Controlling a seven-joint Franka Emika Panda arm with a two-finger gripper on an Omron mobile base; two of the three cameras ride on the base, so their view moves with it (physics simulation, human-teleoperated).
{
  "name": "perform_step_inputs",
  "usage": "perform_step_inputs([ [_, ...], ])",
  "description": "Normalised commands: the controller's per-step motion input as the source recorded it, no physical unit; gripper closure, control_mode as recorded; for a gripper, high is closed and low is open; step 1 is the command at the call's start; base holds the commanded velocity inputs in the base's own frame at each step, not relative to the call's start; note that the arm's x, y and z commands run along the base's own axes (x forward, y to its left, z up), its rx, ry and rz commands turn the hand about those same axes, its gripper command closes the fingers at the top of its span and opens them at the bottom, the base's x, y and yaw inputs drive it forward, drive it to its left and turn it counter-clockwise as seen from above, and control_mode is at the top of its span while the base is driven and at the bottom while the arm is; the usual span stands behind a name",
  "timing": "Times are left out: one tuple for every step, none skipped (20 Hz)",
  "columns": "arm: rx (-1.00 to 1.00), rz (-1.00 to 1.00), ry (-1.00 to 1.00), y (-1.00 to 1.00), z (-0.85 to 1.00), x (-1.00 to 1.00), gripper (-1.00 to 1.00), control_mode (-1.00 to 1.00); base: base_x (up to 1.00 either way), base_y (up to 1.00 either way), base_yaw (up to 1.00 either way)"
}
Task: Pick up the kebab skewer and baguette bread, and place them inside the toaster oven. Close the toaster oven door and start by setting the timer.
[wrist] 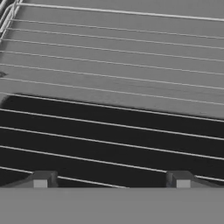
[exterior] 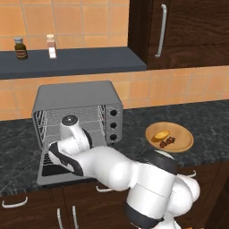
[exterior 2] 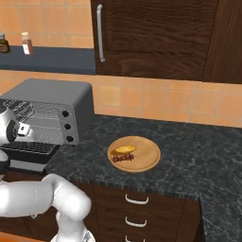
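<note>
Right, here's where I stand.
Gripper: my gripper [wrist: 111, 179] is spread wide and empty, tips low in the hand view over the wire rack [wrist: 113, 78].
Toaster oven: grey metal box [exterior: 76, 96] at left centre, toaster oven door [exterior: 53, 172] dropped flat.
Kebab skewer: skewer [exterior 2: 124, 158] on the round wooden plate [exterior 2: 146, 158], mid-frame on the speckled tabletop [exterior 2: 198, 156].
Baguette bread: golden loaf [exterior 2: 125, 150] just beside it.
Handling: skewer likely light, thin, rollable; I'd pinch across the meat. Bread probably light and crusty; I'd grasp its middle.
</note>
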Motion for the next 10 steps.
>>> perform_step_inputs([
  [0.12, 0.0, 0.0, -0.55, 1.0, -0.61, -1.0, -1.0, 0.0, 0.0, 0.0],
  [0.15, 0.0, 0.0, -0.71, 1.0, -1.0, -1.0, -1.0, 0.0, 0.0, 0.0],
  [0.19, -0.02, 0.0, -0.83, 1.0, -1.0, -1.0, -1.0, 0.0, 0.0, 0.0],
  [0.21, -0.05, 0.0, -0.81, 1.0, -1.0, -1.0, -1.0, 0.0, 0.0, 0.0],
  [0.23, -0.09, 0.0, -0.94, 1.0, -1.0, -1.0, -1.0, 0.0, 0.0, 0.0],
  [0.24, -0.15, 0.0, -1.0, 1.0, -0.95, -1.0, -1.0, 0.0, 0.0, 0.0],
  [0.23, -0.18, 0.01, -0.96, 1.0, -0.94, -1.0, -1.0, 0.0, 0.0, 0.0],
  [0.21, -0.19, 0.0, -0.98, 1.0, -0.99, -1.0, -1.0, 0.0, 0.0, 0.0],
  [0.17, -0.21, 0.01, -1.0, 1.0, -0.97, -1.0, -1.0, 0.0, 0.0, 0.0],
  [0.09, -0.21, 0.0, -1.0, 0.61, -0.96, -1.0, -1.0, 0.0, 0.0, 0.0],
])
